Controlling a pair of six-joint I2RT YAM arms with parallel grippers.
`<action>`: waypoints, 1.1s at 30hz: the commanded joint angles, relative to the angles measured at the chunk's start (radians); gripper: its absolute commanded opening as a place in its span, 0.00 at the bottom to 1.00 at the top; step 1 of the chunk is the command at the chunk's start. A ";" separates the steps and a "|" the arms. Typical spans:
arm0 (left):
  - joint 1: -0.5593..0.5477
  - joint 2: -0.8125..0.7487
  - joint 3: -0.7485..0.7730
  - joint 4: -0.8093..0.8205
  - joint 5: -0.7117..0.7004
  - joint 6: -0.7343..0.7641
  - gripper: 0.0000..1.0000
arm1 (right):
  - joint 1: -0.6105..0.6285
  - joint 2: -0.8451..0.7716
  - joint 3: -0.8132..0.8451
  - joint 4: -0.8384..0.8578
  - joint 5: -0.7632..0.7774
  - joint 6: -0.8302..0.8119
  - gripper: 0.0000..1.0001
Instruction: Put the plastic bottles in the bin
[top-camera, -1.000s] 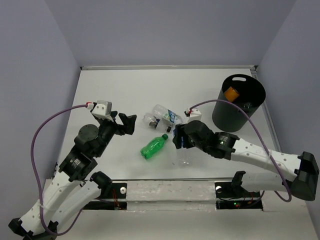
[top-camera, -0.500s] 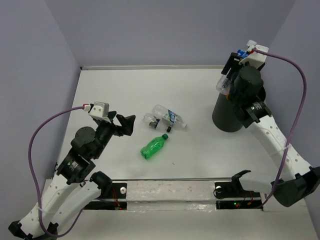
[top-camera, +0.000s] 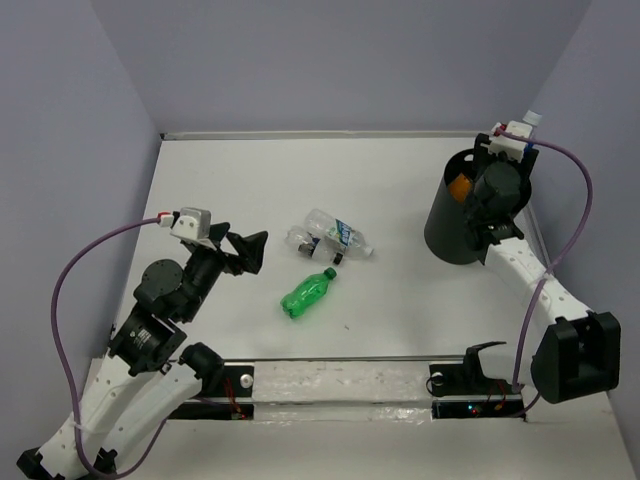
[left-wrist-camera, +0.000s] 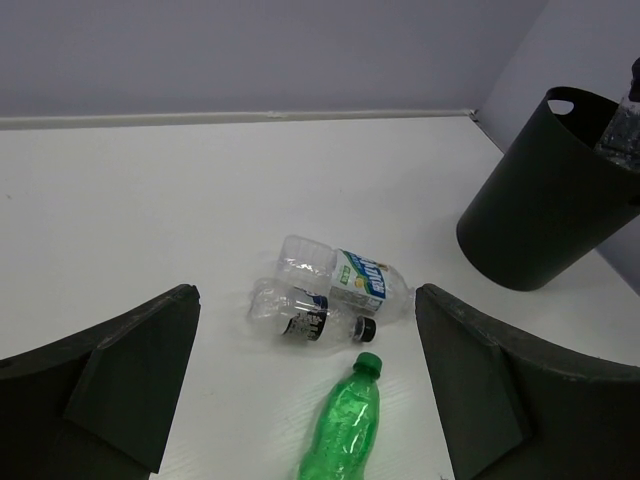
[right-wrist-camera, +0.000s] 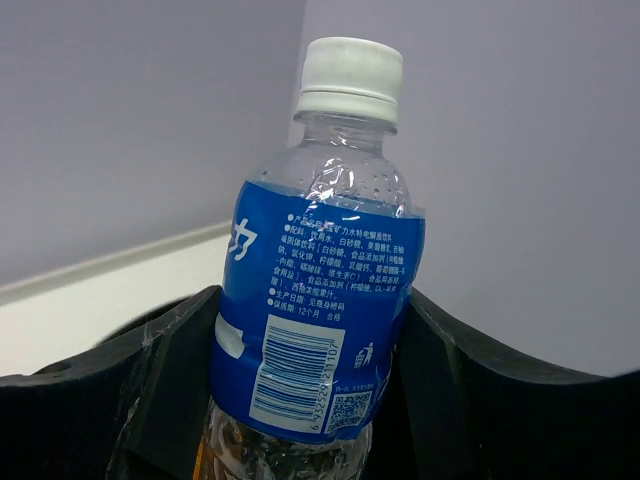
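A green bottle (top-camera: 306, 292) lies on the white table, also in the left wrist view (left-wrist-camera: 345, 425). Two clear bottles (top-camera: 330, 236) lie side by side just behind it; one has a black cap (left-wrist-camera: 305, 315), the other a blue-green label (left-wrist-camera: 350, 275). My left gripper (top-camera: 250, 250) is open and empty, left of them. The black bin (top-camera: 455, 225) stands at the far right with an orange bottle (top-camera: 458, 187) inside. My right gripper (right-wrist-camera: 310, 400) is shut on a clear bottle with a blue label and white cap (right-wrist-camera: 320, 300), held upright over the bin's opening (left-wrist-camera: 625, 125).
The table's back edge (top-camera: 330, 133) meets purple walls behind and on both sides. The bin (left-wrist-camera: 545, 200) stands close to the right wall. A metal rail (top-camera: 340, 380) runs along the near edge between the arm bases.
My right arm has carried the blue-label bottle from the table's middle to the bin and has come up over its opening. My left arm has barely moved.
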 joint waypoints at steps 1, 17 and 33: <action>0.008 -0.005 -0.007 0.050 0.020 0.005 0.99 | 0.003 -0.066 -0.047 0.194 -0.023 -0.075 0.62; 0.020 0.040 -0.005 0.046 0.000 0.005 0.99 | 0.128 -0.184 0.173 -0.480 -0.255 0.384 0.95; 0.048 0.052 -0.005 0.043 -0.024 0.000 0.99 | 0.925 0.130 -0.072 -0.592 -0.058 1.380 0.96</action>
